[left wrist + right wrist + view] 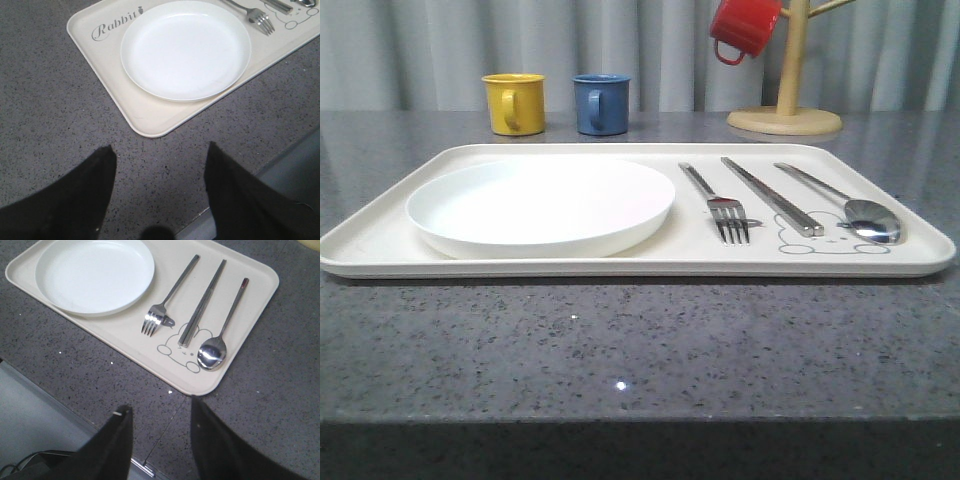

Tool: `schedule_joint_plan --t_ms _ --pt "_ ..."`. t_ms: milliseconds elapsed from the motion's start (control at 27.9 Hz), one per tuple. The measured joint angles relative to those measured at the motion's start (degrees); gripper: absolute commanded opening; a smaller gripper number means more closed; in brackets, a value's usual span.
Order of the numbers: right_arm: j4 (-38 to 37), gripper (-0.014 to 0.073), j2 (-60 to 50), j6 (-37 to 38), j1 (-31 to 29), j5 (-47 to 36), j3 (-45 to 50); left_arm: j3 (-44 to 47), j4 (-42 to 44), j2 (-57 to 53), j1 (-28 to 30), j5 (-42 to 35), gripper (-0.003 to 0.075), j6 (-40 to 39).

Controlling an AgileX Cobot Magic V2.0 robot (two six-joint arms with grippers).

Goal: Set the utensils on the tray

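The cream tray (650,258) (105,65) (250,275) lies flat on the grey counter. On its right half the silver fork (720,205) (167,300), the pair of chopsticks (772,196) (202,302) and the spoon (840,205) (220,335) lie side by side over the rabbit drawing. In the left wrist view the fork's tines (261,20) show at the tray's far end. My left gripper (161,152) hovers open over bare counter near the tray's corner. My right gripper (161,407) hangs open above the counter's front edge, near the spoon's corner of the tray. Both hold nothing.
A round white plate (540,205) (185,47) (95,275) fills the tray's left half. Behind the tray stand a yellow mug (514,103) and a blue mug (601,103). A wooden mug tree (786,110) with a red mug (744,25) stands at the back right.
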Motion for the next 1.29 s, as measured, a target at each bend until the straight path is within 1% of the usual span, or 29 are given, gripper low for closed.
schedule_joint_plan --t_ms 287,358,394,466,609,645,680,716,1289 --pt "-0.1 0.0314 -2.7 0.0 0.0 0.1 0.0 0.0 0.0 0.0 0.0 0.0 0.0387 0.0" --pt "-0.1 0.0268 -2.7 0.0 0.0 0.1 0.0 0.0 0.0 0.0 0.0 0.0 0.0365 0.0" --pt "-0.1 0.0235 -2.7 0.0 0.0 0.1 0.0 0.0 0.0 0.0 0.0 0.0 0.0340 0.0" --pt "-0.1 0.0137 -2.7 0.1 0.0 0.1 0.0 0.0 0.0 0.0 0.0 0.0 0.0277 0.0" --pt "-0.1 -0.0043 -2.7 0.1 0.0 0.1 0.0 0.0 0.0 0.0 0.0 0.0 0.0093 0.0" --pt "-0.1 -0.0076 -2.7 0.1 0.0 0.1 0.0 0.0 0.0 0.0 0.0 0.0 0.0050 0.0" --pt "-0.1 -0.0067 -2.7 0.1 0.0 0.1 0.0 0.0 0.0 0.0 0.0 0.0 0.0008 0.0" --pt "-0.1 -0.0067 -2.7 0.1 0.0 0.1 0.0 0.0 0.0 0.0 0.0 0.0 -0.0018 0.0" --pt "-0.1 -0.0069 -2.7 0.1 0.0 0.0 0.0 0.0 0.0 0.0 0.0 0.0 -0.0018 0.0"
